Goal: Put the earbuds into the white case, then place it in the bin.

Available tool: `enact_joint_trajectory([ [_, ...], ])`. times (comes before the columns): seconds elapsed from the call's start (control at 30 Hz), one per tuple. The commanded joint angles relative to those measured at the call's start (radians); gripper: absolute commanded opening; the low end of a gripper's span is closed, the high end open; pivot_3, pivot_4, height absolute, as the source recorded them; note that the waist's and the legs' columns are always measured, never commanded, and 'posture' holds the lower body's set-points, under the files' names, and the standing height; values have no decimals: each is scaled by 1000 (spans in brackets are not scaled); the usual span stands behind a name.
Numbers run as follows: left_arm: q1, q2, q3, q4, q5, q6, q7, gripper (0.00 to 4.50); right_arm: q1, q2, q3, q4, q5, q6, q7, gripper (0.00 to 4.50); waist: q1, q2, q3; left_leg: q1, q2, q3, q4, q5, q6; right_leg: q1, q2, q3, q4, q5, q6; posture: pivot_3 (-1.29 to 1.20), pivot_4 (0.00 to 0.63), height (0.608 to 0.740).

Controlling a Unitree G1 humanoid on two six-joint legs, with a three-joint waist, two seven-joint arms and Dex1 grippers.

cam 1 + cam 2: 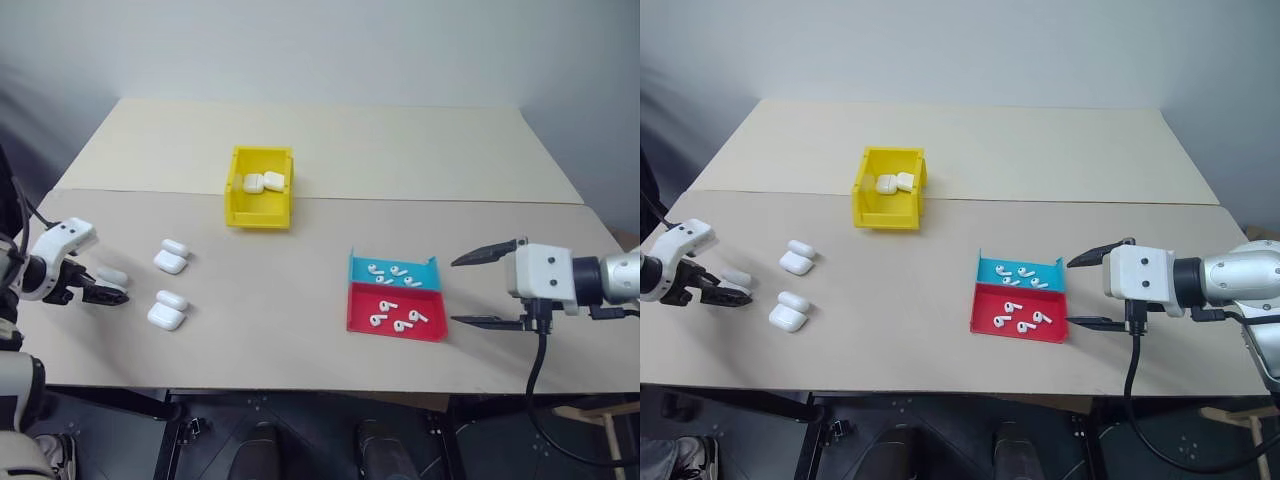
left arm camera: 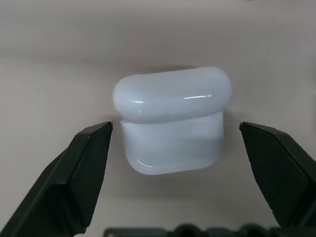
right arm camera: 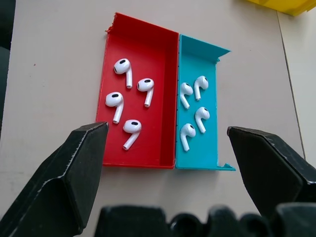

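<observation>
Table: holds everything within both arms' reach.
Bin: yellow, far side, two cases already inside.
Trays: red and blue, sorting four earbuds each.
White case: lid apparently open, lying centred between the spread left gripper, untouched.
Right gripper: spread, hovering near the trays.

Before me stood a beige table made of two boards joined by a seam. On the nearer board lay a flat red tray and a flat blue tray, touching along one edge.
</observation>
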State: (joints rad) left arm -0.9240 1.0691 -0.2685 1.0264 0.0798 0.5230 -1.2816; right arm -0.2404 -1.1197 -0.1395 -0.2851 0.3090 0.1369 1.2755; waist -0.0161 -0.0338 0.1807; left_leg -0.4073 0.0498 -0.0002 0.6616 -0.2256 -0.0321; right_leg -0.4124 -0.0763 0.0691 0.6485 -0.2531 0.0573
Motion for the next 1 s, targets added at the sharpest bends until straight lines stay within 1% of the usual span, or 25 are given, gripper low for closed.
enact_joint_trajectory([
  [0.03, -32, -8, 11, 34, 29, -21, -10, 4500, -6, -19, -40, -19, 14, 4, 0, 4467, 1, 0, 0, 0, 0, 0, 0, 0, 0, 0, 0, 0, 0, 0, 0, 0, 150, 740],
  [0.3, -42, -30, 16, 42, 63, -10, -13, 4500, -6, -16, -38, -17, 5, 0, -7, 4467, 2, 0, 0, 1, 0, 0, 0, 0, 0, 1, 0, 0, 0, 0, 0, 0, 150, 740],
  [0.4, -28, -31, 22, 17, 67, -16, -10, 4500, -3, -12, -36, -17, 3, -5, -10, 4467, 2, 0, 0, 1, 0, 0, 0, 0, 0, 1, 0, 0, 0, 0, 0, 0, 150, 740],
  [0.5, -15, -34, 35, -1, 68, -5, 13, 3898, -7, -8, -31, -18, 1, -5, -15, 4500, 2, 0, 0, 1, 0, 0, 0, 0, 0, 1, 0, 0, 1, 0, 0, 0, 150, 740],
  [0.6, 16, -33, 43, -53, 64, 22, 5, 2916, -5, -6, -32, -20, 1, -8, -17, 4500, 2, 0, 0, 1, 0, 0, 0, 0, 0, 1, 0, 0, 0, 0, 0, 0, 150, 740],
  [0.63, 25, -34, 45, -68, 63, 34, 2, 2825, -4, -5, -32, -21, 1, -9, -17, 4500, 3, 0, 0, 1, 0, 0, 0, 0, 0, 1, 0, 0, 0, 0, 0, 0, 150, 740],
  [0.9, 77, -28, 82, -172, 57, 76, 25, 2826, -18, 3, -18, -10, -11, -19, -27, 4500, 3, 1, -1, 2, 0, 0, 1, 0, 0, 3, 0, 0, 0, 0, 0, 0, 150, 740],
  [1.0, 108, -7, 144, -276, 25, 71, 53, 2826, -22, 1, -22, -5, -13, -22, -29, 4500, 3, 0, -1, 2, 0, 0, 1, 0, 0, 3, 0, 0, 0, 0, 0, 0, 150, 740],
])
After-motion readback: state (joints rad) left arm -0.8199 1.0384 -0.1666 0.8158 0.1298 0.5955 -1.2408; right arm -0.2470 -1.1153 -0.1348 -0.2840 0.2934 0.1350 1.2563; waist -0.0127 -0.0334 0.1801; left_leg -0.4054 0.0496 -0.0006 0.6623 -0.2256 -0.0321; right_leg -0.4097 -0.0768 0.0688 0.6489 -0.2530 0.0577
